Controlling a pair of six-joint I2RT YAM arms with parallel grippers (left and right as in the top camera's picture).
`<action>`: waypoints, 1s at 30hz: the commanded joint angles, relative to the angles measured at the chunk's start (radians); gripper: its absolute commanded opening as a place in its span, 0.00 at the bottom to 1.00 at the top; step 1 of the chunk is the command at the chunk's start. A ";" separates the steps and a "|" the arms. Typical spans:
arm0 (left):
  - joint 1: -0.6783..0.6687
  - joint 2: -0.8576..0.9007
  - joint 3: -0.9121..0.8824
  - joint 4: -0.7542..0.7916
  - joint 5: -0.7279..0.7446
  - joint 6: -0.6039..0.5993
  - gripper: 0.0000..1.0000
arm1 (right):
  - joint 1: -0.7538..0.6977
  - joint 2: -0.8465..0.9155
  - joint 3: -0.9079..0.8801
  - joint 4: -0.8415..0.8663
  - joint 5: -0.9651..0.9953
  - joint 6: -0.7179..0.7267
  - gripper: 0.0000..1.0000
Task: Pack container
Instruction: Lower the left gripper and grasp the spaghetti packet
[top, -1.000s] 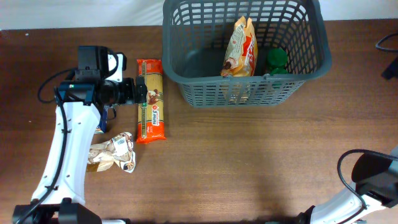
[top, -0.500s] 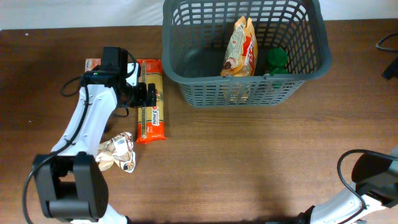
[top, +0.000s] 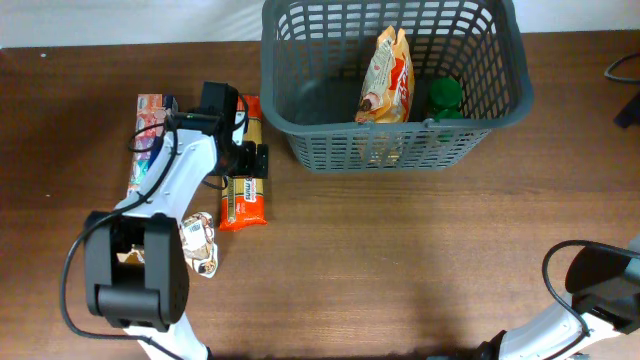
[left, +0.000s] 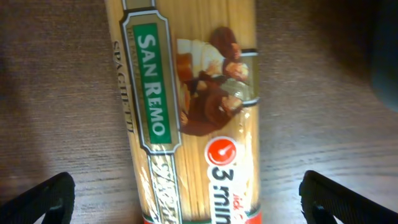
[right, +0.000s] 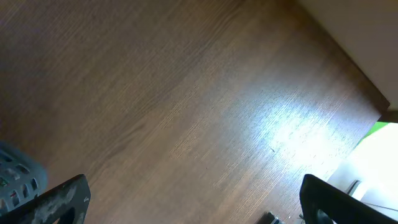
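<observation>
The container (top: 340, 131), a dark grey slotted basket, stands at the back of the table. It holds an upright orange snack bag (top: 387, 75) and a green item (top: 445, 98). A long spaghetti pack (top: 243, 190) lies flat on the table to its left. My left gripper (top: 246, 158) hovers over the middle of that pack, open. In the left wrist view the spaghetti pack (left: 186, 112) runs between the wide-apart fingertips (left: 43, 199), untouched by either. My right gripper (right: 199, 202) is open over bare wood, with a corner of the container (right: 15, 177) at the left edge.
A colourful flat box (top: 150, 135) lies left of the spaghetti pack. A crumpled foil bag (top: 200, 243) rests near the pack's front end. My right arm (top: 600, 290) is at the front right corner. A cable (top: 622, 68) shows at the right edge.
My left arm has swung right, bringing its gripper from beside the pack to over its middle, nearer the basket. The colourful box is now uncovered. Nothing was grasped.
</observation>
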 joint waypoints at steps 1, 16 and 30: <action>0.004 0.032 0.019 0.014 -0.029 -0.020 0.99 | -0.004 0.000 -0.003 0.000 0.016 0.013 0.99; 0.000 0.140 0.019 0.028 -0.028 -0.039 0.99 | -0.004 0.000 -0.003 0.000 0.016 0.013 0.99; 0.000 0.141 0.019 0.044 -0.027 -0.043 0.81 | -0.004 0.000 -0.003 0.000 0.016 0.013 0.99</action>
